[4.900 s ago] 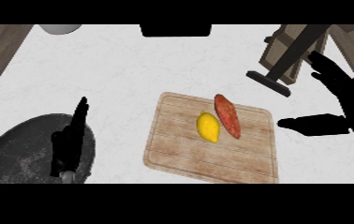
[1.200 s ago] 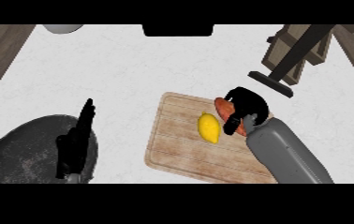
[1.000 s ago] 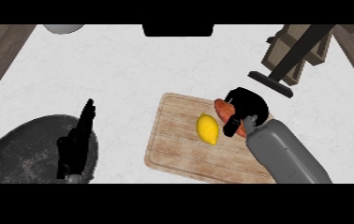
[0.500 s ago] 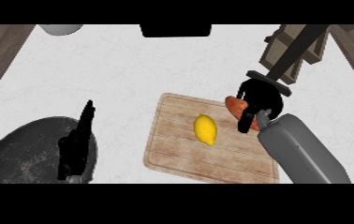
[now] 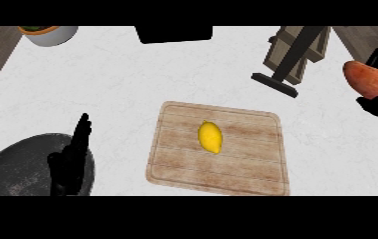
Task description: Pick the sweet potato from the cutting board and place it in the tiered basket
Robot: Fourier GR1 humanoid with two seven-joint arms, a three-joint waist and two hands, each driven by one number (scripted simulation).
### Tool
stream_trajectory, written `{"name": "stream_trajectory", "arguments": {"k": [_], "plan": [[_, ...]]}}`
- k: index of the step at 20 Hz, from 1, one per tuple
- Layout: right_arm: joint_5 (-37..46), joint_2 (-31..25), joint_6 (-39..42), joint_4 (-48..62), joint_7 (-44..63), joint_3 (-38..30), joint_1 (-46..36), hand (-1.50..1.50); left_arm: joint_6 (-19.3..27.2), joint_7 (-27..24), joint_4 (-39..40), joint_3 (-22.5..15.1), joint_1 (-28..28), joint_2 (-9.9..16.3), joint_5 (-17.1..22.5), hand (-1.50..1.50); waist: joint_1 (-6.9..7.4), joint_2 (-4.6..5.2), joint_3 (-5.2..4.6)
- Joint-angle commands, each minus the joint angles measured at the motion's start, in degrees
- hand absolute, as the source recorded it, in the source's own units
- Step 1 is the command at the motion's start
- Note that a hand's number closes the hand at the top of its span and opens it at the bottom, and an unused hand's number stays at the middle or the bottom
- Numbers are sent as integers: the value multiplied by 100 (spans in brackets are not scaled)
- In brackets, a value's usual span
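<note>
A rectangular light wooden cutting board (image 5: 218, 153) with rounded corners lies just below the middle of the frame on the pale speckled counter top (image 5: 133, 78), and a small yellow lemon-shaped fruit (image 5: 210, 137) rests alone near the board's centre, its long axis running roughly up and down the frame. The orange-red sweet potato (image 5: 362, 78) is off the board: it shows at the far right edge of the frame, in the upper half, partly cut by that edge and raised clear of the counter. The black right hand (image 5: 367, 104) shows only as dark shapes at that same edge, one just above the sweet potato and one just below it (most of the hand lies outside the frame), so it appears to grasp the sweet potato between them. To the left of the sweet potato, in the upper right of the frame, stands the brown wooden tiered basket (image 5: 299, 48) with a dark upright post and a dark foot reaching down-left onto the counter; the sweet potato is beside it, not in it. The black left hand (image 5: 71, 160) rests in the lower left of the frame, fingers straight and pointing up, holding nothing, over the rim of a dark grey round pan (image 5: 26, 170). In the upper left corner sits a pale round bowl (image 5: 52, 34) with something orange and green inside, and a black boxy object (image 5: 175, 33) sits at the top centre.
</note>
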Motion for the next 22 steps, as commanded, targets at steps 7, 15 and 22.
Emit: {"name": "stream_trajectory", "arguments": {"k": [7,15,22], "plan": [[-1740,-1637,599,-911,753,-2731,-976,150,-121,114,226,14,90,-14,63,0,116,48,-68],[-2162,-2962,908,-54,779,-2726,-1829,150,-79,185,197,-445,-26,-269,-301,0,526,163,-68],[-2094,-3432,771,1061,557,-2033,-2603,150,-121,578,66,-393,-376,-266,-289,0,637,189,-70]]}}
